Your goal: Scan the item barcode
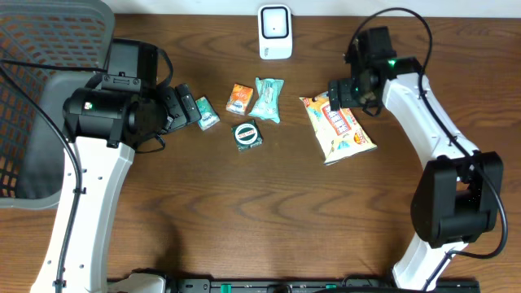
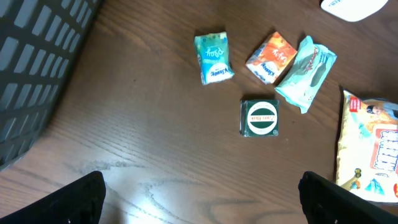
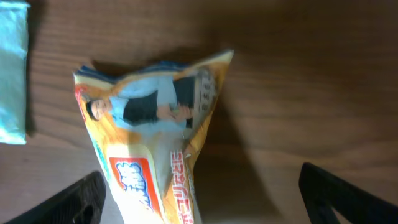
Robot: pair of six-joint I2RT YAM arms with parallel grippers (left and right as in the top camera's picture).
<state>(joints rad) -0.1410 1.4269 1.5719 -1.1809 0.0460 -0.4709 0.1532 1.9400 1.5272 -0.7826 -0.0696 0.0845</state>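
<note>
**A:** How are the two tools seen to stand?

**B:** The left gripper (image 2: 199, 193) is held wide open over bare wood, and nothing is caught between its fingers (image 2: 87, 199). The right gripper (image 3: 199, 186) is spread just as wide. The crimped top of the orange snack bag (image 3: 155, 124) is seen below and between its fingers, but no grip on it is seen.

**A:** Where is the snack bag placed?

**B:** It is laid flat on the wooden table (image 1: 269, 220), right of centre, with its far end under the right gripper. Whether the dark printed panel near its edge is a barcode cannot be told.

**A:** What is found farther off?

**B:** A dark green box (image 1: 247, 135) with a round logo is set near the middle. Beyond it, an orange packet (image 1: 239, 98) and a pale teal wrapper (image 1: 267, 99) are laid just beside each other. A small teal packet (image 1: 206, 113) is placed close by the left gripper. At the far edge, a white scanner (image 1: 275, 31) is stood, well apart from the bag. A grey plastic basket (image 1: 41, 81) is seen at the far left.
</note>
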